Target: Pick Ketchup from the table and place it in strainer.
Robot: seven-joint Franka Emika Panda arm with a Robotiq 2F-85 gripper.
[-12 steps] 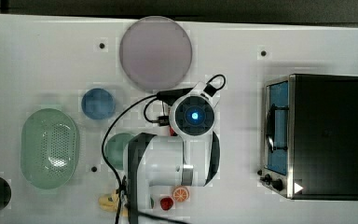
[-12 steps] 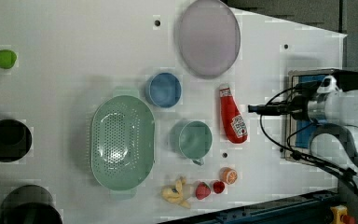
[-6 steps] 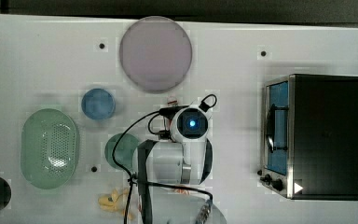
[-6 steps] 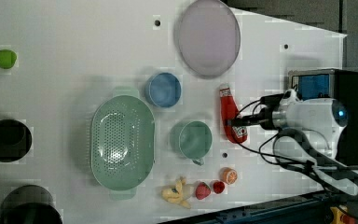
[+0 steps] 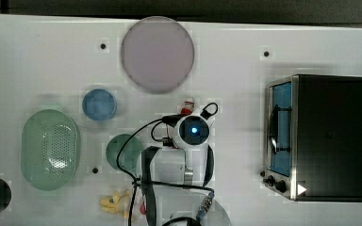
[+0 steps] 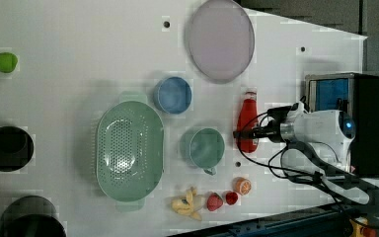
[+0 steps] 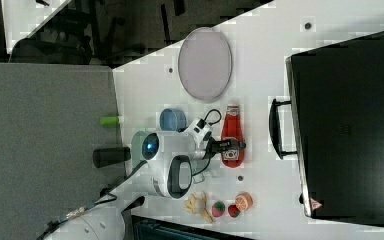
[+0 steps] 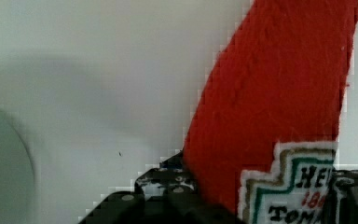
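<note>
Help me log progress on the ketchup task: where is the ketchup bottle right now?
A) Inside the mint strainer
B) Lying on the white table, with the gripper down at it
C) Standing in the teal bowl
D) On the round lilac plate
B: the ketchup bottle lies on the table, with the gripper at its body; the strainer holds nothing.

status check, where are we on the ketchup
End effector down astride the Ketchup, fingers on both sides. Bottle lying on the table, not lifted. Teal cup sits between it and the strainer.
</note>
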